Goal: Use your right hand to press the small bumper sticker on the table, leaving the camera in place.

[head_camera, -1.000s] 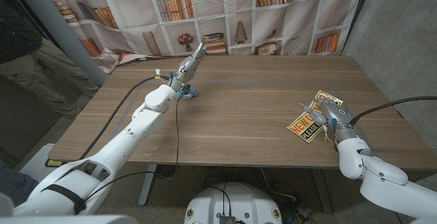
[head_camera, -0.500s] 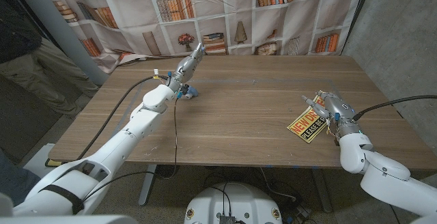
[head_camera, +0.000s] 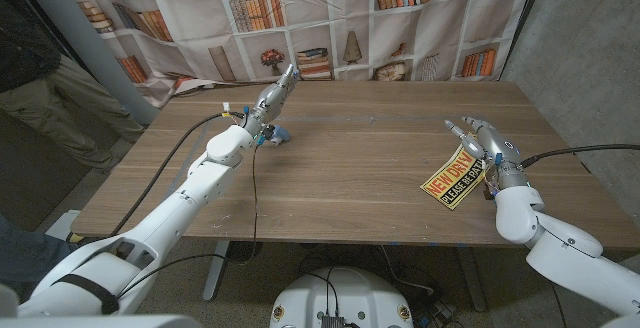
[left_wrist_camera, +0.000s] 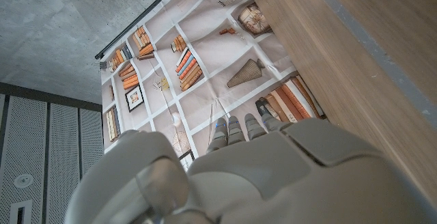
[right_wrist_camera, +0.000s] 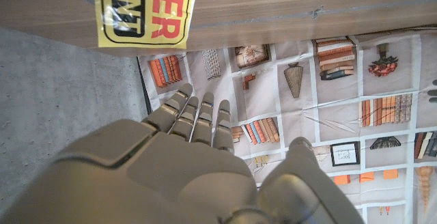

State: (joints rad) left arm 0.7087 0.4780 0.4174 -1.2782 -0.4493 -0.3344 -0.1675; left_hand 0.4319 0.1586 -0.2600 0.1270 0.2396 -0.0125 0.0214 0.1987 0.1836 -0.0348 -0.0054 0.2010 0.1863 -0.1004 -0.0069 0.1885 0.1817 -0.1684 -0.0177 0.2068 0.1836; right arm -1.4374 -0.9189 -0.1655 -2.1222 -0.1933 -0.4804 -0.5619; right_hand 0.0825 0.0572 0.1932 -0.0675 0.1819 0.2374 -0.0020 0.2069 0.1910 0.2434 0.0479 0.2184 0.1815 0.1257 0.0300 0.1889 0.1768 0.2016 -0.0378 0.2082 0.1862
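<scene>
Two hands: both are seen over the wooden counter, well apart from one another.
Right hand: it is raised above the far end of the bumper sticker, near the counter's right side; its fingers are stretched out and apart, and nothing is held. In the right wrist view the palm side of the same hand is shown with its fingers straight and side by side, clear of the sticker.
Bumper sticker: a yellow piece with red and black lettering is laid on the counter with its far end raised, close to the right front edge and turned at an angle. In the right wrist view one end of it is seen raised above the wood.
Left hand: it is held out over the far left part of the counter, fingers extended together toward the back edge. No object is seen in it. In the left wrist view its palm side is shown, with fingertips reaching past the counter's edge.
Small blue object: it is seen on the counter just beside the left wrist; what it is cannot be told.
Backdrop: a printed bookshelf curtain is hung behind the counter.
Person: a figure in dark top and light trousers is seen at the left edge, away from the counter.
</scene>
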